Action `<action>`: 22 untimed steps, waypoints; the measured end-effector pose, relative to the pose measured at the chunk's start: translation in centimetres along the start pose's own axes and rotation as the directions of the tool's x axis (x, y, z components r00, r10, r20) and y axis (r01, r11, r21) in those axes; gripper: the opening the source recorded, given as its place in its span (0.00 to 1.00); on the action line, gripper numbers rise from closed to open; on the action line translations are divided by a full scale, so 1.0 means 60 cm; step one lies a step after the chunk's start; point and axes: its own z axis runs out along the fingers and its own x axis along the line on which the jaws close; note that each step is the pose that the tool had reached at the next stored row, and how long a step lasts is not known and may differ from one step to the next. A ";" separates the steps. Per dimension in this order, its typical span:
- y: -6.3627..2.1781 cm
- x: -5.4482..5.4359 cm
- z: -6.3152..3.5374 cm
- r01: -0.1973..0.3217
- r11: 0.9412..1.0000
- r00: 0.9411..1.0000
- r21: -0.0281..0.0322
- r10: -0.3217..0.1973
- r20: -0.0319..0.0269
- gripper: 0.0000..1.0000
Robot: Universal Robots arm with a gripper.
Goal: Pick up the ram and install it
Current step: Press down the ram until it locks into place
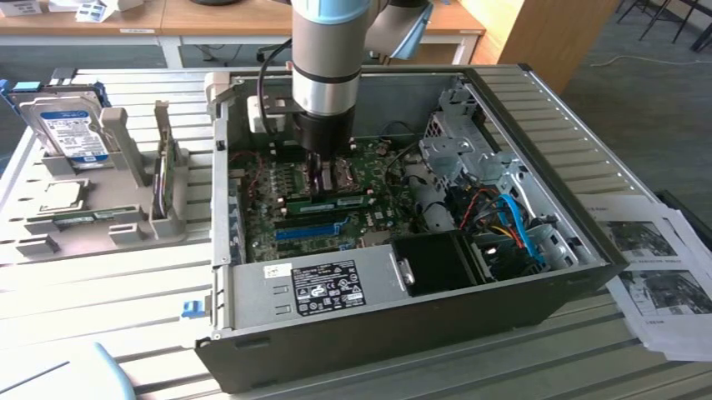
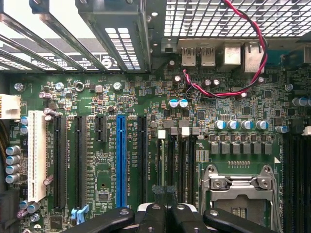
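Exterior view, item one: open grey metal computer case [image 1: 523, 283] lying on its side on a slatted white table [image 1: 100, 292], its green motherboard [image 1: 278, 225] exposed. Grey and light-blue robot arm [image 1: 328, 50] reaches straight down into the case; its black gripper [image 1: 316, 179] stands just above the board, fingers drawn together. Long narrow green RAM stick with dark chips [image 1: 332, 202] stands on edge along the memory slots directly below the fingertips; whether the fingers touch it cannot be told. Bright-blue slot strip [image 1: 306, 231] runs just beside the stick, nearer the black labelled power supply [image 1: 323, 287]. Grey parts tray [image 1: 83, 225] sits at the exterior view's left, carrying a silver hard drive with a blue label [image 1: 69, 129] upright. Printed paper sheets [image 1: 656, 275] lie at the exterior view's right of the case.

Wrist view, item two: motherboard [image 2: 218, 107] from above, with blue slot strip [image 2: 120, 160], white slot [image 2: 36, 148], black slots [image 2: 59, 160], silver processor socket frame [image 2: 238, 189], red-and-black twisted wire [image 2: 233, 92]. Black fingers [image 2: 167, 213] meet over the narrow memory slots.
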 end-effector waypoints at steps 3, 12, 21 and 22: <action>0.000 0.000 0.000 0.000 1.000 1.000 0.000 0.000 0.000 0.09; 0.000 0.000 0.001 0.000 1.000 1.000 0.000 0.000 0.000 0.09; 0.000 0.000 0.001 0.000 1.000 1.000 0.000 0.000 0.000 0.09; 0.000 0.000 0.001 0.000 1.000 1.000 0.000 0.000 0.000 0.09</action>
